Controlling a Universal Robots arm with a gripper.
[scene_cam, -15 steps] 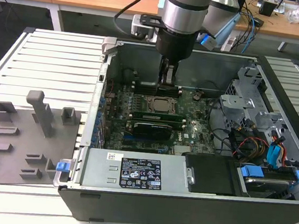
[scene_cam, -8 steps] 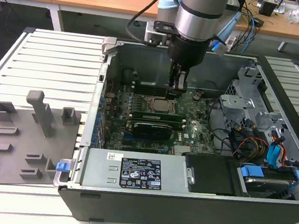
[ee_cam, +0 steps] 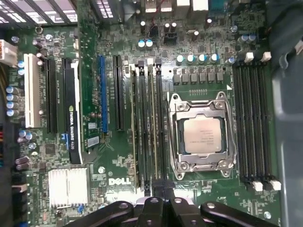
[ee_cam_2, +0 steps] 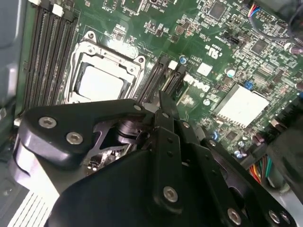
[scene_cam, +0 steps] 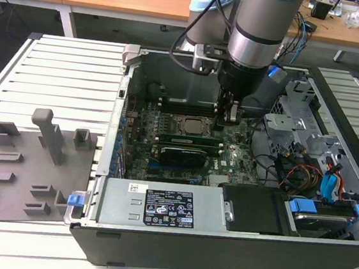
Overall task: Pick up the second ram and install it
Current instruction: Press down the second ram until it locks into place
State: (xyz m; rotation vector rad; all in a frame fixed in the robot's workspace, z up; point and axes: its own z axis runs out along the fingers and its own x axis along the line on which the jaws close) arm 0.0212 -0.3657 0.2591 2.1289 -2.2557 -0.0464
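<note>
Two green ram sticks stand side by side in the black slots beside the processor socket (ee_cam: 201, 135). I take the second ram (ee_cam: 155, 137) to be the one nearer the socket; in the exterior view it is a thin green strip (scene_cam: 189, 137) below the socket. My gripper (ee_cam: 158, 185) is down inside the open case with its black fingers together, tips at the end of those slots, and nothing is held between them. In the second wrist view the gripper (ee_cam_2: 164, 100) points at the same slot ends (ee_cam_2: 165, 75). In the exterior view the gripper (scene_cam: 225, 121) hangs just right of the socket.
A graphics card (ee_cam: 73, 113) and a silver heat sink (ee_cam: 68, 187) lie beyond the ram. Several bare black slots (ee_cam: 253, 127) flank the socket's other side. Drive cage and cables (scene_cam: 317, 168) fill the case's right. A grey tray (scene_cam: 31, 170) with blocks sits on the slatted table.
</note>
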